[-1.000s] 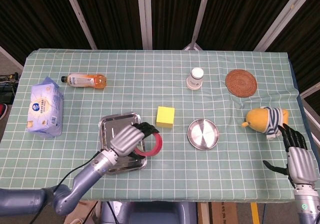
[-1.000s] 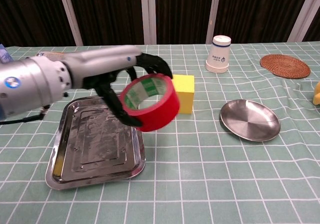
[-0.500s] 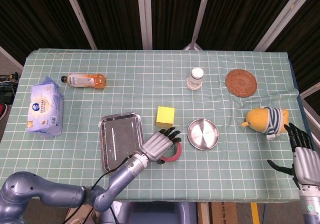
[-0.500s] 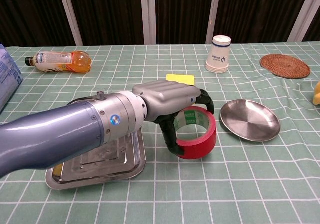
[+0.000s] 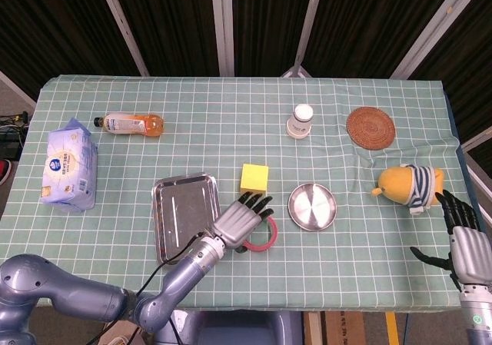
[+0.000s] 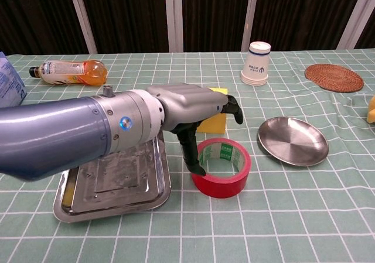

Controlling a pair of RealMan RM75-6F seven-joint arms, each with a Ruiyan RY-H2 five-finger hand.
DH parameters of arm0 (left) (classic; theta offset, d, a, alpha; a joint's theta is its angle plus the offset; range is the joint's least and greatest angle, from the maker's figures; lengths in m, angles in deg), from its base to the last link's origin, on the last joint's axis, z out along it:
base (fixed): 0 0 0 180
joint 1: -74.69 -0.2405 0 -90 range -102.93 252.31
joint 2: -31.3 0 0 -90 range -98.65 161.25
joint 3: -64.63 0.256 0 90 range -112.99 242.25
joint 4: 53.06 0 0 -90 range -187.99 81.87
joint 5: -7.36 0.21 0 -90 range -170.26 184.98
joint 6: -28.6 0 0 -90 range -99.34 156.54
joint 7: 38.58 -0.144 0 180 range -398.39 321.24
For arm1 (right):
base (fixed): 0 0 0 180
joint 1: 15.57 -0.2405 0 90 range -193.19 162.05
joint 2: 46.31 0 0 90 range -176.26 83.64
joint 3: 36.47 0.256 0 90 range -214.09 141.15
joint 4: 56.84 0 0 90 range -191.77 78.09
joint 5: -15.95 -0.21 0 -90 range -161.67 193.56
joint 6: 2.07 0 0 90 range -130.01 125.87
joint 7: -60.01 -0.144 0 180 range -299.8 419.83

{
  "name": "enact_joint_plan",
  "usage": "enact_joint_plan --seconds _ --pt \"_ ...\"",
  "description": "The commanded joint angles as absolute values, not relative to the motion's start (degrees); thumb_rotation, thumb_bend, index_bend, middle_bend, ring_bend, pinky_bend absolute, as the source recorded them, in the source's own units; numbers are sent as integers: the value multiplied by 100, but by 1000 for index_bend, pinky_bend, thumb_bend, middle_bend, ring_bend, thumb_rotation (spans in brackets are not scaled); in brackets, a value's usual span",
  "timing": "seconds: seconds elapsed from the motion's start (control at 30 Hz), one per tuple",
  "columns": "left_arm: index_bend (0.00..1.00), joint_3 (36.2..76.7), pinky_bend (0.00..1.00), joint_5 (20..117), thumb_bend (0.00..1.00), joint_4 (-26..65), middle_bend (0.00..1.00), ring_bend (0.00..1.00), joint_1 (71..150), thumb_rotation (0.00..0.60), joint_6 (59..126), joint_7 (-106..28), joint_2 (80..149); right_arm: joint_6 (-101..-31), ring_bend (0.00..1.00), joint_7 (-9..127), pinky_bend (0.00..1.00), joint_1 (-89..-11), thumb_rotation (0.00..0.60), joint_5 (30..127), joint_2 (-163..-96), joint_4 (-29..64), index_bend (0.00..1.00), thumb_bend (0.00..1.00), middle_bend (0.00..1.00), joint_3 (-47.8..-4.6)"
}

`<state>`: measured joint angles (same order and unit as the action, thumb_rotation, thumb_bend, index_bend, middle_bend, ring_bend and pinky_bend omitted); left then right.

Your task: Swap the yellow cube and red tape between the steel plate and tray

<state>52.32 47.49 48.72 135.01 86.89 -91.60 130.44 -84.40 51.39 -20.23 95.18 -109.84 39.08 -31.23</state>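
The red tape (image 5: 270, 234) (image 6: 221, 184) lies flat on the cloth between the steel tray (image 5: 181, 187) (image 6: 117, 184) and the round steel plate (image 5: 312, 206) (image 6: 293, 140). My left hand (image 5: 239, 222) (image 6: 181, 106) hovers over the tape's left side with its fingers spread; its thumb reaches down along the roll's outer left wall. The yellow cube (image 5: 254, 179) (image 6: 215, 125) stands on the cloth just behind the hand, partly hidden in the chest view. Tray and plate hold nothing. My right hand (image 5: 462, 237) hangs with fingers apart at the table's right front corner, holding nothing.
An orange drink bottle (image 5: 131, 122) and a wipes pack (image 5: 71, 164) lie at the left. A paper cup (image 5: 301, 120) and a woven coaster (image 5: 370, 126) sit at the back right. A plush toy (image 5: 407, 184) rests near the right edge.
The left hand carried the tape from above the tray rightward, set it down flat on the cloth, and spread its fingers off it. The right hand barely moved.
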Motion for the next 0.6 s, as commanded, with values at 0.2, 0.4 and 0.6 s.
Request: enact_joint_plan --seconds 0.2,0.4,0.6 --pt "169 5113 52 6100 0 4580 0 0 13312 600 9151 -8180 13138 -8425 0 5223 0 -2018 600 9495 -11013 3936 0 20 0 -3102" --pt "169 4955 28 6444 0 3725 0 0 13290 600 9076 -7420 13419 -8346 0 5277 0 -2045 600 9398 -11050 3889 0 20 0 -3059" --pt "169 4706 18 6533 0 2927 0 0 13422 600 8938 -6992 13696 -8272 0 5326 0 -2077 600 9289 -11105 3842 0 20 0 -3005"
